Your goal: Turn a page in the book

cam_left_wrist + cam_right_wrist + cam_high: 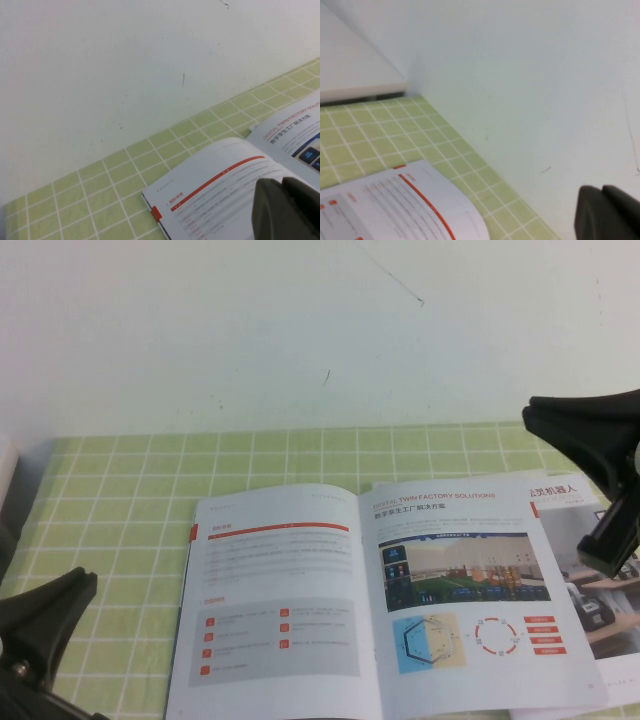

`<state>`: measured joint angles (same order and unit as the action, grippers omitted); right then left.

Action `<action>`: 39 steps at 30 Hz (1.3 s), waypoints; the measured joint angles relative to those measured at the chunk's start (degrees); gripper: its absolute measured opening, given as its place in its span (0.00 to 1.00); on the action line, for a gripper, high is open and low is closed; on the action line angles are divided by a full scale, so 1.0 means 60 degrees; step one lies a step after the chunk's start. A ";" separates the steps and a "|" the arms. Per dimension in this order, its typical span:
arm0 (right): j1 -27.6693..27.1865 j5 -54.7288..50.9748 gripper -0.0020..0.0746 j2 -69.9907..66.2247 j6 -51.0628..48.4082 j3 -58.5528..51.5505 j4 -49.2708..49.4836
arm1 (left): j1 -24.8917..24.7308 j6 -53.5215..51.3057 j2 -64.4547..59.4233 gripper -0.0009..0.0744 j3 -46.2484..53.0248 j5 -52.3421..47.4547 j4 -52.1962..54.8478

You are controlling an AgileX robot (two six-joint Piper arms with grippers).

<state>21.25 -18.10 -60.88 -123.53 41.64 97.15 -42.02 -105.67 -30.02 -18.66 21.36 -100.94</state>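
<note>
The book (380, 600) lies open and flat on the green checked cloth. Its left page (270, 600) is white with orange headings and a grey box. The right page (470, 590) shows an orange title, a dark screen picture and diagrams. My left gripper (80, 590) is shut and empty, raised at the book's near left. In the left wrist view its closed fingers (285, 210) hang over the left page (215, 195). My right gripper (535, 418) is shut and empty, held in the air past the book's far right corner; it also shows in the right wrist view (605, 212).
A white booklet with office photos (590, 580) lies partly under the book on the right. A white wall (300, 330) rises behind the cloth (120, 500). A white slab (350, 70) stands at the cloth's left end.
</note>
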 joint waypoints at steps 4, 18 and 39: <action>0.0000 0.0585 0.02 0.0626 -0.0042 -0.0302 -0.0121 | 0.0000 0.0018 0.0000 0.01 0.0000 0.0000 0.0000; -0.0129 0.4933 0.02 0.5088 0.5665 -0.4118 -0.4527 | 0.0000 0.0018 0.0000 0.01 0.0000 0.0000 0.0000; -0.4888 -0.0090 0.02 1.0182 1.8980 -0.7210 -1.6374 | 0.0000 0.0018 0.0000 0.01 0.0000 0.0000 0.0000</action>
<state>-8.08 -18.64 0.21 -9.65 -1.62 -1.09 -42.02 -105.56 -30.02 -18.66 21.36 -100.94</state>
